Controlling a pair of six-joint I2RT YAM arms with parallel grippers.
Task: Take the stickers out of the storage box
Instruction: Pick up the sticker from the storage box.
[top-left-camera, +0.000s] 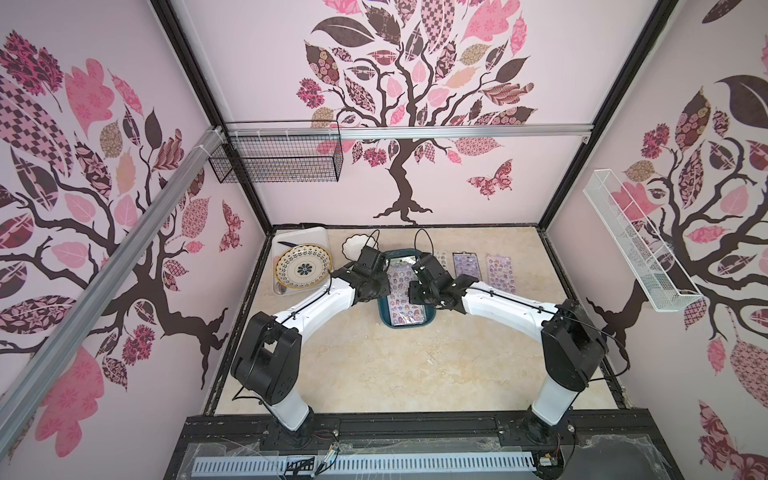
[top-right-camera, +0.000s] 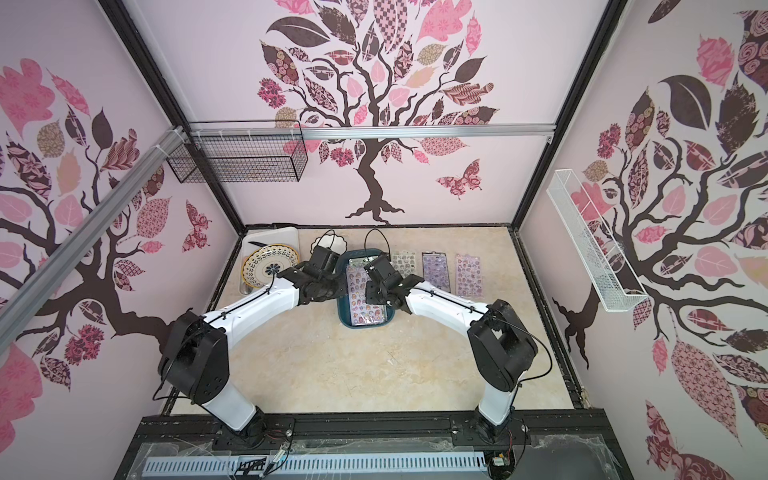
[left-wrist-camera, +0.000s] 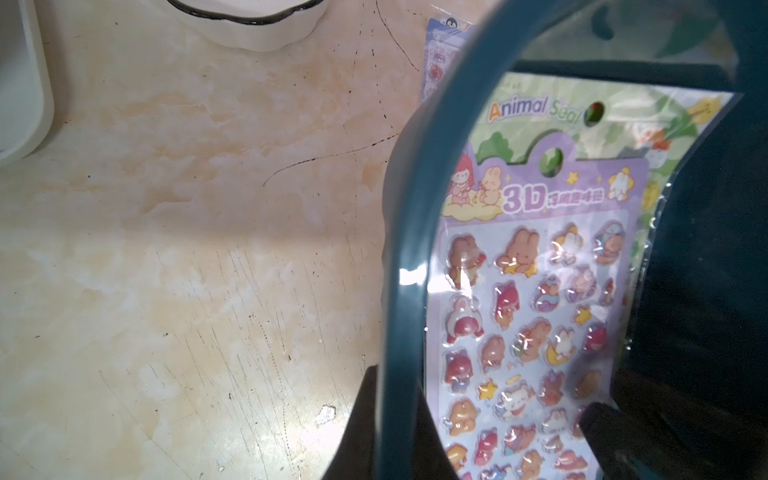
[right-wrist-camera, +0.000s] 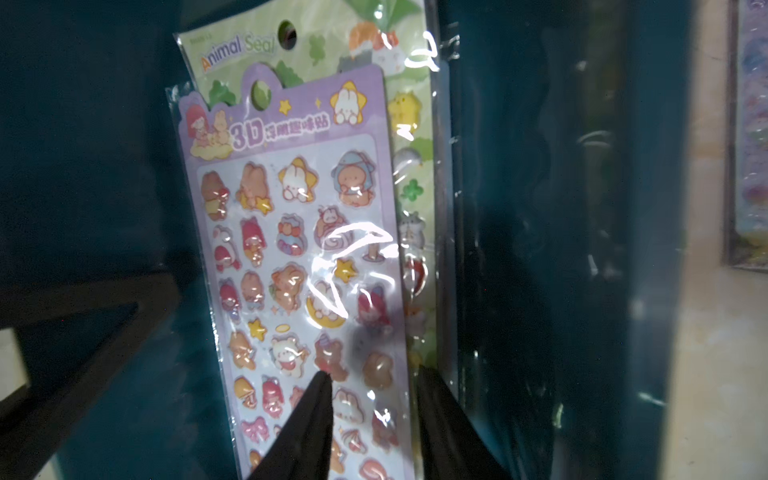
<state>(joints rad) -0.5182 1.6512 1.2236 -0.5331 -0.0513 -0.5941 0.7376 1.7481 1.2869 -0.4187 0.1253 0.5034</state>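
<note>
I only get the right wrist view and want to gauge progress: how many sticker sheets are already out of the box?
Observer: Three stickers lie in a row on the table, on the right arm's side of the storage box.
Operator: Is anything steadying the box?
Observer: Yes. The left wrist view shows the left gripper shut on its wall, one finger outside and one inside.
Operator: Anything close on that side?
Observer: A white scalloped bowl stands near the box's far corner, by the left arm.
</note>
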